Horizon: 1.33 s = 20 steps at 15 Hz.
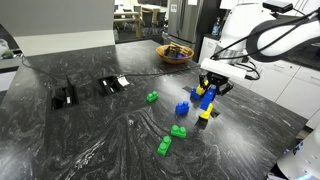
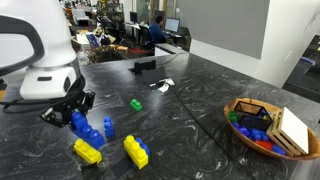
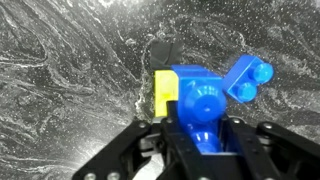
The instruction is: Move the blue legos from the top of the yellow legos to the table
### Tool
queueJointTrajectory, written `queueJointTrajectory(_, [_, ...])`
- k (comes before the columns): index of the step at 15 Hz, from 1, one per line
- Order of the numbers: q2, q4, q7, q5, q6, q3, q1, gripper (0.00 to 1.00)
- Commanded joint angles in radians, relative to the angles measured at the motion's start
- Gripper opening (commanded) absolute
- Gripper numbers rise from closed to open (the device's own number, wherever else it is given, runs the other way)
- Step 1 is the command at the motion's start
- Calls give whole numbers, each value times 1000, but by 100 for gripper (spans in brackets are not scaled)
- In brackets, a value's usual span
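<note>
Evidently the carrying step: the black tool (image 3: pixel 205 128) pinches the long bright-blue studded plastic legos (image 3: pixel 203 100), held above the stubby yellow plastic bricks (image 3: pixel 163 92). Next should come a sideways move, then lowering onto the glossy black marbled counter (image 3: pixel 60 60).

A grey wall (image 1: pixel 55 18) is standing behind the table (image 1: pixel 80 140), a steel fridge (image 1: pixel 205 18) beside it. White cabinets (image 1: pixel 290 85) are lining one side. In an exterior view a person (image 2: pixel 157 30) is sitting among desks (image 2: pixel 120 25); light is glinting off the table's glossy top.
</note>
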Motion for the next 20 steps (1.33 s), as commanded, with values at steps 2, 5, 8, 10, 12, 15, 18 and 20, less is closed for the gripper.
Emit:
queueJointTrajectory(2, [-2,53,-128,-9,-47,7,43,10])
queueJointTrajectory(5, [26,97,-229,-6,-50,24,82,10])
queueJointTrajectory(8, [65,139,-338,-10,-45,50,121,10])
queueJointTrajectory(10, [101,174,-408,-14,-48,68,142,10])
queueJointTrajectory(12, [130,200,-491,0,-43,80,166,10])
queueJointTrajectory(15, [157,207,-630,22,-43,90,198,10])
queueJointTrajectory(18, [147,171,-776,74,-49,86,219,10])
queueJointTrajectory(20, [141,146,-839,101,-66,89,223,10])
